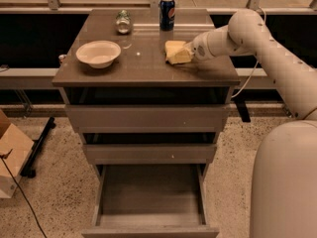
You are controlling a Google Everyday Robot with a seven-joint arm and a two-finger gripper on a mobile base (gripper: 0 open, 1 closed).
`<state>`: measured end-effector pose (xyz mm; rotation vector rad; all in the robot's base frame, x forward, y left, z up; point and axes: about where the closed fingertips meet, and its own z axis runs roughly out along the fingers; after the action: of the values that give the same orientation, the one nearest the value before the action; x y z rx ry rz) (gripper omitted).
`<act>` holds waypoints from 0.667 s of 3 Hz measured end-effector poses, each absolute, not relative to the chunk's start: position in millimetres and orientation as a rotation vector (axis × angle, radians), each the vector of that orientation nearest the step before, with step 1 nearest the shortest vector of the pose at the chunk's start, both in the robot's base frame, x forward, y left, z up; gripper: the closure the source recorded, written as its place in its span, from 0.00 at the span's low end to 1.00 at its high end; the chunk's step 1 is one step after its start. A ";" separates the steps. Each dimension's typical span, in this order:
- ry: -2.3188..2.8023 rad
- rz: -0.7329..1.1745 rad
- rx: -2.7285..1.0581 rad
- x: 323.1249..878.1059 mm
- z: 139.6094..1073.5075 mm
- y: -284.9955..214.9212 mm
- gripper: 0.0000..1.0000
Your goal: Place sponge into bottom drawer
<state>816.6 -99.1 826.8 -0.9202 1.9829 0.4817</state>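
The pale-yellow sponge (pixel 173 51) lies on the cabinet top, right of centre, just in front of the blue can. My gripper (pixel 187 53) reaches in from the right at table height and is right up against the sponge's right side, with the white wrist behind it. The bottom drawer (pixel 148 195) is pulled out wide below, and its plain interior holds nothing. The two drawers above it are only slightly out.
A white bowl (pixel 98 53) sits at the left of the cabinet top (pixel 138 68). A blue soda can (pixel 167 14) and a green and silver can are at the back. A cardboard box (pixel 10 157) sits on the floor at left. My white base fills the lower right.
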 end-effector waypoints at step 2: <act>1.996 0.466 -0.940 811.2 825.5 -94.0 1.00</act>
<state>811.2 -94.0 825.5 -0.9401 1.9957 0.4659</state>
